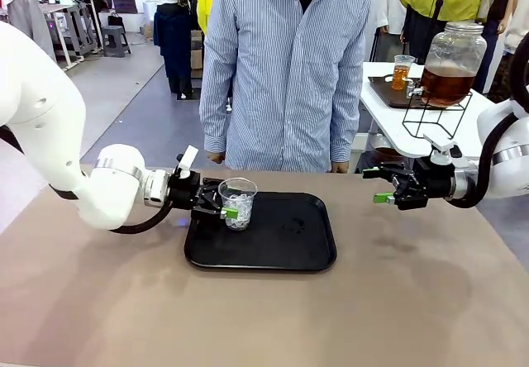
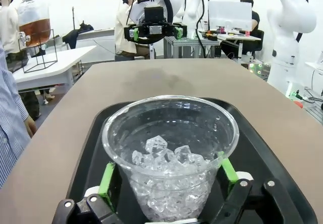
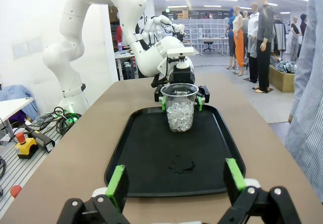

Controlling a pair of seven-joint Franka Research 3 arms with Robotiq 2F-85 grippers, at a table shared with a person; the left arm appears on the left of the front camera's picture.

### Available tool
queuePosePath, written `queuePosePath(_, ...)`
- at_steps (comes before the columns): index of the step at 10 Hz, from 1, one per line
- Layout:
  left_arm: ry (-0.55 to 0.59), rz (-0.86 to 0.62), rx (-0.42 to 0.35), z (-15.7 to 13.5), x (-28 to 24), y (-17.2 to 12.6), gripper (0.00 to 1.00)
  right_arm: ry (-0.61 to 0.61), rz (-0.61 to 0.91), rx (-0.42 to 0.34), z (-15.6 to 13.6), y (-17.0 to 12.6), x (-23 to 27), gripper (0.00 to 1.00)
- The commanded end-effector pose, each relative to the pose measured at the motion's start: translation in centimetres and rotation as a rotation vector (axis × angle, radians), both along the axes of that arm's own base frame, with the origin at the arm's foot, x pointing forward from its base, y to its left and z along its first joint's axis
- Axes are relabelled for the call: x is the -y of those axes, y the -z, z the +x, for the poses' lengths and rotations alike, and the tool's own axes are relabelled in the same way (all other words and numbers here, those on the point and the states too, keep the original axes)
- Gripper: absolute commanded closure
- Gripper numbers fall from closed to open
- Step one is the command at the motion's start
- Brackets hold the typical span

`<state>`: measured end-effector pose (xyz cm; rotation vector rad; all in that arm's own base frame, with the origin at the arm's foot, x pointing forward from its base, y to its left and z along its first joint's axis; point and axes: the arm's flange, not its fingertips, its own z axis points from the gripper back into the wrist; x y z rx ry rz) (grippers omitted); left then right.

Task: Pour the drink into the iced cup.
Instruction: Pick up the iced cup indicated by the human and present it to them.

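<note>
The drink (image 1: 446,84), amber-brown, sits in a lidded glass jar (image 1: 455,49) on a wire stand (image 1: 434,115) on a white side table (image 1: 388,127), at 2 o'clock from the black tray (image 1: 289,235) and well apart from it. A small cup (image 1: 402,73) of the same liquid stands just beside the jar at its 9 o'clock. The iced cup (image 1: 238,203) stands upright on the tray's 10 o'clock corner, holding only ice. The left gripper (image 1: 227,204) reaches in from 9 o'clock, its 2 green pads flanking the cup wall; whether they press it I cannot tell. The right gripper (image 1: 388,187) hovers at the tray's 3 o'clock, jaws spread and empty. A person (image 1: 285,69) stands at 12 o'clock beyond the brown table (image 1: 413,301).
</note>
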<state>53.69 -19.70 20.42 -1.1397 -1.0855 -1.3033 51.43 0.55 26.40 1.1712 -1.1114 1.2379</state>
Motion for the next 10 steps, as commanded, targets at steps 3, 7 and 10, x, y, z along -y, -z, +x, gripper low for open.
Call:
queuePosePath(3, 0.012, -0.017, 0.013, -0.6, 0.8, 0.0, 0.27, -0.006, 0.004, 0.005, 0.1, -0.3, -0.1, 0.0)
queuePosePath(7, -0.042, -0.047, 0.033, -0.9, 0.8, -0.7, 0.27, -0.006, 0.004, 0.005, 0.1, -0.3, -0.1, 0.0)
queuePosePath(10, -0.093, -0.058, 0.031, 0.3, 1.2, -4.1, 0.27, -0.006, 0.004, 0.005, 0.1, -0.3, -0.1, 0.0)
